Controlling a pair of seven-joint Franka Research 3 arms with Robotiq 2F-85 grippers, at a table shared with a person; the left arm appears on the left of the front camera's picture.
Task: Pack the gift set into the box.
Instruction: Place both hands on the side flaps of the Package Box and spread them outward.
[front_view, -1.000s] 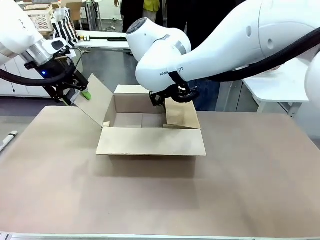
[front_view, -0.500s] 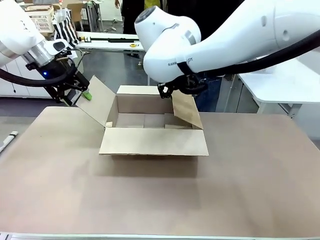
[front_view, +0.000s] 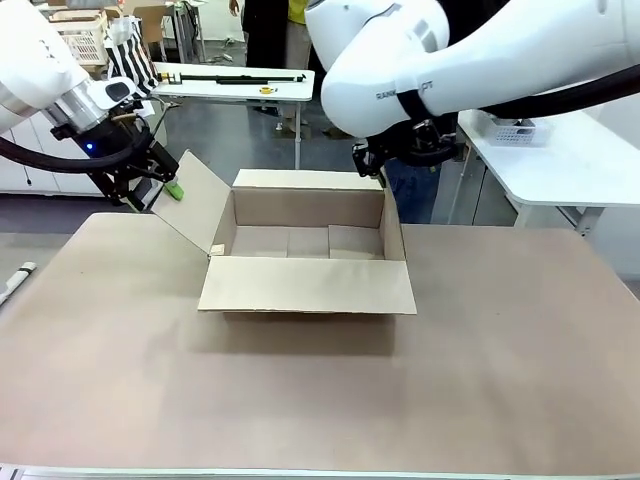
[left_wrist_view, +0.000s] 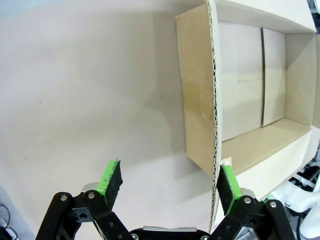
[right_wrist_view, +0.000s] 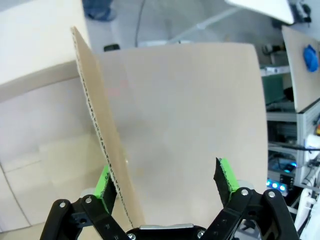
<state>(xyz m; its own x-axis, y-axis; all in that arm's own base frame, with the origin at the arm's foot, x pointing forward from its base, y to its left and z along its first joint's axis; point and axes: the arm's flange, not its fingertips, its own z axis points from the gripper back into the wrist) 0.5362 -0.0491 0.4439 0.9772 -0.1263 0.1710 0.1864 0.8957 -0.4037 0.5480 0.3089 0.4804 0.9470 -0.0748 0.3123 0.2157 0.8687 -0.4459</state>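
1. Box (front_view: 305, 285) sits mid-worktop (front_view: 300, 400), top open. It is plain brown corrugated card, matte and square-edged.
2. I judge it light, with stiff walls and floppy, crush-prone flaps. Best hold is a flap's free edge.
3. Left fingers (left_wrist_view: 111, 179) are spread wide, with the left flap (front_view: 195, 205) edge between them, just beside one pad. Nothing is clamped.
4. Right fingers (right_wrist_view: 226, 175) are likewise spread, astride the right flap (right_wrist_view: 175, 115) edge.

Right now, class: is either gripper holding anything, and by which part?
Nothing is clamped. The left gripper and right gripper are open, each straddling a flap edge of the brown corrugated cardboard box.
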